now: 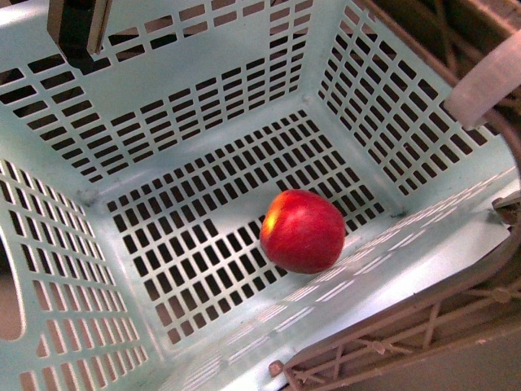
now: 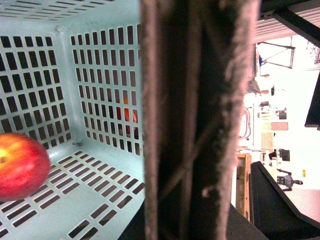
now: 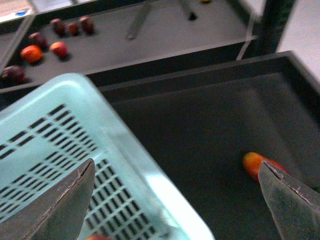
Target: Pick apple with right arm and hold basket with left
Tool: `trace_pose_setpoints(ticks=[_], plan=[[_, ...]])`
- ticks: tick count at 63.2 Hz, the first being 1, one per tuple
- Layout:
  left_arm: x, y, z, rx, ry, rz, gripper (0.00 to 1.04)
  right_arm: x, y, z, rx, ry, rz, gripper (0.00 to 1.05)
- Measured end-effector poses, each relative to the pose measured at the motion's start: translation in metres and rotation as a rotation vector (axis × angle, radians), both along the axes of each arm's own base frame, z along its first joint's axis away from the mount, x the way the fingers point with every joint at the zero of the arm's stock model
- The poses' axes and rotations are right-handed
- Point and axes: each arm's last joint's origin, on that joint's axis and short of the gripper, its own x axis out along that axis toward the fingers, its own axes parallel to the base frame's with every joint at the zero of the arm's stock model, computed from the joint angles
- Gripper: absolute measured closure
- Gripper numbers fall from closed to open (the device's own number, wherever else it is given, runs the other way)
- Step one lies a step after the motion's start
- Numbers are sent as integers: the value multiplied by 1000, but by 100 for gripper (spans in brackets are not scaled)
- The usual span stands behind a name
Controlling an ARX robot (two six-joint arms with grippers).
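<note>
Front view: apple [image 1: 303, 230] is shown ungrasped on basket [image 1: 203, 106] floor. Right gripper [image 3: 176, 164], spread and empty, is to be lowered around it; left gripper closure cannot be determined.

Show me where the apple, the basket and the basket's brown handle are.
apple [image 1: 303, 232], front view, middle of its red skin.
basket [image 1: 431, 261], front view, solid band of a side wall.
handle [image 2: 195, 125], left wrist view, middle of the brown lattice strip.

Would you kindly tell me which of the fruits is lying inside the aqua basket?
The round red apple with a yellow patch, on the basket's slotted floor. The orange-red fruit lies outside, in the dark tray beside it.
</note>
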Motion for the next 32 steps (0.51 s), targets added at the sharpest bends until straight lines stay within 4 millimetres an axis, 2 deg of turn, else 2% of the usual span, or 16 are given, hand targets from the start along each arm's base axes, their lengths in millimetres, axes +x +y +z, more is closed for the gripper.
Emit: trace_pose_setpoints(ticks=[8, 18, 32], plan=[[0, 0, 0, 2, -2, -3, 99, -1, -1, 1, -9, -20, 17, 10], [-1, -1, 0, -10, 9, -13, 99, -14, -15, -21, -95, -250, 108, 36], [0, 0, 0, -1, 2, 0, 99, -33, -35, -46, -148, -264, 104, 71]])
